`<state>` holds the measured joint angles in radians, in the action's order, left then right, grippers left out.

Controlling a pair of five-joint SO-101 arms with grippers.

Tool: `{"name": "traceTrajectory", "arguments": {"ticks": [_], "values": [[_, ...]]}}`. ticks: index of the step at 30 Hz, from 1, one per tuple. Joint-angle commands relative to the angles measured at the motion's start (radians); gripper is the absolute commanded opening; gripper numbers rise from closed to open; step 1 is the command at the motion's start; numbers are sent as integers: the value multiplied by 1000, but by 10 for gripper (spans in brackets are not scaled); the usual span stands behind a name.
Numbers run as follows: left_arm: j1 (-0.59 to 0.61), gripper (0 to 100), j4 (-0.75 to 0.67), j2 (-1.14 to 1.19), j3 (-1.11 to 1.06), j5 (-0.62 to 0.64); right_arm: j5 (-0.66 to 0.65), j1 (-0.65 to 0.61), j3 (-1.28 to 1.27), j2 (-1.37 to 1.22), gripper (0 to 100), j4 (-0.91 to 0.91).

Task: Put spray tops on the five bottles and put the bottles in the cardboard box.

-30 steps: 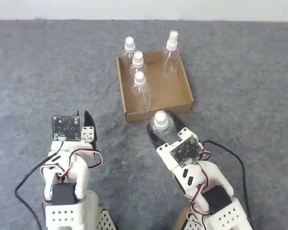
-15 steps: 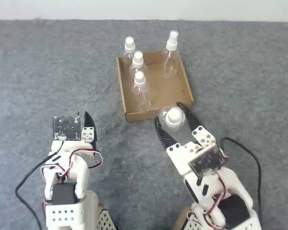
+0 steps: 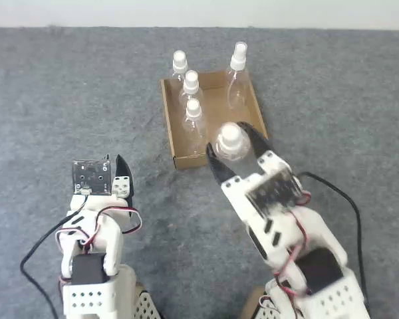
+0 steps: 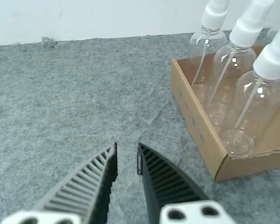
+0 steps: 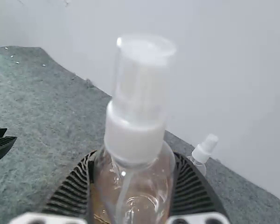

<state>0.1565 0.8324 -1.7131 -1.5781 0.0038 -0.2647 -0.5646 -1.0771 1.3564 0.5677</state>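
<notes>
My right gripper (image 3: 229, 141) is shut on a clear bottle (image 3: 230, 138) with a white spray top, held upright over the front right part of the cardboard box (image 3: 186, 159). In the right wrist view the held bottle (image 5: 135, 121) stands between the black fingers (image 5: 70, 191). Three capped bottles (image 3: 194, 119) stand in the box, two along its left side and one (image 3: 238, 73) at the back right. Another capped bottle (image 3: 179, 66) stands at the box's far left corner. My left gripper (image 3: 123, 174) rests left of the box, slightly open and holding nothing (image 4: 127, 147).
Grey felt (image 3: 66, 100) covers the table all around the box. The box's near wall (image 4: 200, 130) lies just to the side of my left gripper. A black cable (image 3: 339, 199) trails beside the right arm.
The right arm has carried the bottle up from the felt in front of the box to above its front edge. The left arm has not moved.
</notes>
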Motion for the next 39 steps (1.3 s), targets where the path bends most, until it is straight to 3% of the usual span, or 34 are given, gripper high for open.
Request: {"name": "traceTrajectory", "arguments": {"ticks": [1,15,24,35,39], "values": [[23,64,-31,-14,12,-8,-12,27,71,-120,6,-108],[46,66,-31,-14,12,-8,-9,162,75,-503,6,-515],[46,66,-31,-14,12,-8,124,243,258,-746,6,-539],[48,66,-31,-14,12,-8,229,245,394,-1000,6,-547],[49,66,-31,-14,12,-8,235,246,397,-1098,6,-642]]}}
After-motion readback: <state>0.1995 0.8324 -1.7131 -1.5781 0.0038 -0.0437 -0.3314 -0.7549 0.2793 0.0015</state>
